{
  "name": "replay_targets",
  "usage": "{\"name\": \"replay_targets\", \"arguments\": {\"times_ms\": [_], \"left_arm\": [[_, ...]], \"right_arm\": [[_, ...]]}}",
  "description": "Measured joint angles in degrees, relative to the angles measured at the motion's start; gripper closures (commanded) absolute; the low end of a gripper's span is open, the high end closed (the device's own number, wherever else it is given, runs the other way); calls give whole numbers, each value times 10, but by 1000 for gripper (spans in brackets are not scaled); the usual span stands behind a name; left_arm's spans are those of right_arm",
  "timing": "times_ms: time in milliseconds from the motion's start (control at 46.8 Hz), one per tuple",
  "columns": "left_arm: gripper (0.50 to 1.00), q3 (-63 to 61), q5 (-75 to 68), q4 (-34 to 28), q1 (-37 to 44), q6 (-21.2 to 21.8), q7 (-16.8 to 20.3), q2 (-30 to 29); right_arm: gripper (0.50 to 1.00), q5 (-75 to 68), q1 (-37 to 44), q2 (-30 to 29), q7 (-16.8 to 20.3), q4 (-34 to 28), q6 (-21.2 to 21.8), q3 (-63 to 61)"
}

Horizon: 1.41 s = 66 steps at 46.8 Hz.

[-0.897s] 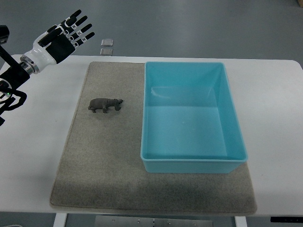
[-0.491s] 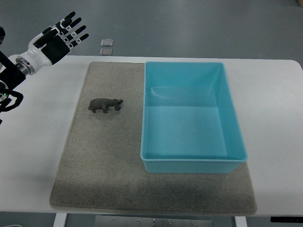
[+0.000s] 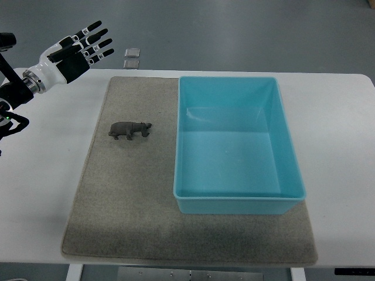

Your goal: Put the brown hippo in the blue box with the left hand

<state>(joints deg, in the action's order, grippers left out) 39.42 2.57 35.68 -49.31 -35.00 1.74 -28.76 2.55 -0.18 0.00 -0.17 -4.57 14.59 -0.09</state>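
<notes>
The blue box (image 3: 239, 143) lies empty on the grey mat (image 3: 117, 199), the brown hippo (image 3: 129, 129) standing just left of it, apart. It looks small, light and rigid, likely best pinched across its flanks. Far back, the left hand (image 3: 75, 51) hovers with fingers spread, holding nothing.

Left arm (image 3: 14, 93) cut off at left edge.

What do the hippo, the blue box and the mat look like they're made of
Hippo: probably moulded plastic or rubber, matte dark brown. Box: smooth light-blue plastic, walls catching a faint sheen. Mat: likely felt or low-pile fabric, its grey-beige surface looking fuzzy and dull.
</notes>
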Motion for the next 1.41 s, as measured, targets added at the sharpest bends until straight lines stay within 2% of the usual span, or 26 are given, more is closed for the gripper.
{"name": "replay_targets", "arguments": {"times_ms": [128,406,726,855,1047,1261,1346,1410], "left_arm": [[501,0,-81,8,0,0,43,-3],[501,-3,-282,87,8,7,92,-53],[501,-9,-525,177,15,42,96,-105],[501,-25,-598,216,24,86,103,-120],[501,-65,-684,258,29,196,128,-135],[501,-141,-784,281,31,289,138,-130],[501,-149,-836,281,29,321,139,-126],[501,-150,-852,281,27,327,139,-126]], "right_arm": [[564,0,0,0,0,0,0,0],[564,0,0,0,0,0,0,0],[564,0,0,0,0,0,0,0],[564,0,0,0,0,0,0,0],[564,0,0,0,0,0,0,0],[564,0,0,0,0,0,0,0],[564,0,0,0,0,0,0,0],[564,0,0,0,0,0,0,0]]}}
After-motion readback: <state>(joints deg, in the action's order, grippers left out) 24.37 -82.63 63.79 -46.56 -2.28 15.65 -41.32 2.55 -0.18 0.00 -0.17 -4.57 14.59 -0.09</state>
